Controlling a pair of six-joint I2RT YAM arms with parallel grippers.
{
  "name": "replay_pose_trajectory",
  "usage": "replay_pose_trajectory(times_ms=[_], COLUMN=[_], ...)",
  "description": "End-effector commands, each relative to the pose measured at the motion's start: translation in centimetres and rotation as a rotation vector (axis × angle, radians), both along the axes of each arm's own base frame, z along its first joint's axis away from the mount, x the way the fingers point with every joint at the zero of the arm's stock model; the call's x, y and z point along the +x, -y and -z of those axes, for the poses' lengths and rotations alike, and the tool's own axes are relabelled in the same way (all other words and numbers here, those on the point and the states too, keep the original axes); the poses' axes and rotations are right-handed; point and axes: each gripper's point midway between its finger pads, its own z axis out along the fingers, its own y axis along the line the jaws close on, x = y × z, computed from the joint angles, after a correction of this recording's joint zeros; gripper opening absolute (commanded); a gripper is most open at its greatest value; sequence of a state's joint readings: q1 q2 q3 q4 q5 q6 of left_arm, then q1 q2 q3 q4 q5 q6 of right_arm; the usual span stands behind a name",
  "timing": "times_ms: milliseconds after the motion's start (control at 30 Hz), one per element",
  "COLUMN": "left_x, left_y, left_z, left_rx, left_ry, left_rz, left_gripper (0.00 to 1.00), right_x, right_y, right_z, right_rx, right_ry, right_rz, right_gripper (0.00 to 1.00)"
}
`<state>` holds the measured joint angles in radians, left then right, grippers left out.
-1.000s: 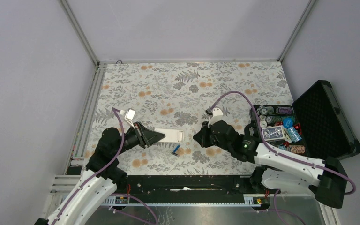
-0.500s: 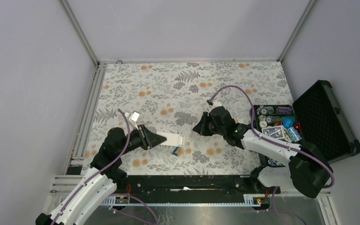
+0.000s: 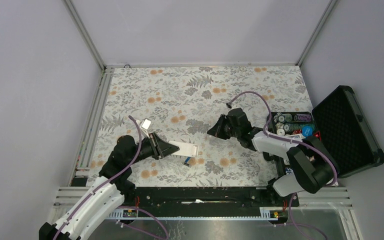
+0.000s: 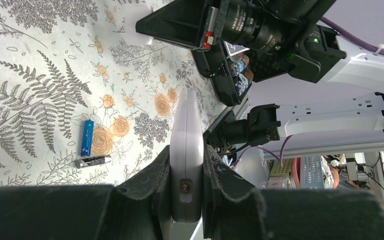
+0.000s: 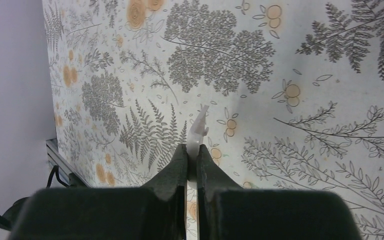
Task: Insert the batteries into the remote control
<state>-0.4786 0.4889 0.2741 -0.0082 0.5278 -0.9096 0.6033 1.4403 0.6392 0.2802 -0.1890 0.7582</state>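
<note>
Bright, even light; seemingly soft shadows

Remote control (image 4: 186, 145) and thin piece (image 5: 199, 127) — smooth white plastic; tablecloth (image 3: 190, 90) — matt.

Pale grey walls (image 3: 190, 30) — floral tabletop (image 3: 180, 92)

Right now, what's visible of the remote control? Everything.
The remote control is a small white plastic oblong. The left gripper clamps one end; the rest sticks out towards the right arm, over the floral table. From above a plain white face shows; the left wrist view shows it edge-on, slim and smooth. No buttons or screen visible. Whether it touches the table, I cannot tell.
</note>
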Motion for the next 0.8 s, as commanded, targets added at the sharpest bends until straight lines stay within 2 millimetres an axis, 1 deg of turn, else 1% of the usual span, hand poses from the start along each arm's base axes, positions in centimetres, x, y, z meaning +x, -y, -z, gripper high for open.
replay_pose_trajectory(times_ms=[0, 233, 400, 500, 667, 767], left_x=[0.1, 0.2, 0.3, 0.4, 0.3, 0.3], left_y=[0.5, 0.9, 1.1, 1.1, 1.1, 1.1], left_z=[-1.6, -1.3, -0.9, -0.8, -0.6, -0.3], left_rx=[-0.050, -0.065, -0.063, -0.060, -0.059, -0.056], left_ry=[0.058, 0.045, 0.035, 0.032, 0.031, 0.025], left_rz=[0.030, 0.047, 0.054, 0.055, 0.056, 0.053], left_gripper=[0.00, 0.00, 0.00, 0.00, 0.00, 0.00], right_x=[1.0, 1.7, 1.9, 1.9, 1.8, 1.6], right_y=[0.0, 1.0, 1.6, 1.9, 2.3, 2.6], right_z=[0.6, 2.9, 4.4, 5.3, 6.1, 6.5], right_rx=[0.063, 0.063, 0.062, 0.071, 0.086, 0.074], right_ry=[-0.025, -0.085, -0.128, -0.163, -0.195, -0.196], right_rz=[0.025, 0.065, 0.086, 0.097, 0.113, 0.123], right_gripper=[0.00, 0.00, 0.00, 0.06, 0.13, 0.22])
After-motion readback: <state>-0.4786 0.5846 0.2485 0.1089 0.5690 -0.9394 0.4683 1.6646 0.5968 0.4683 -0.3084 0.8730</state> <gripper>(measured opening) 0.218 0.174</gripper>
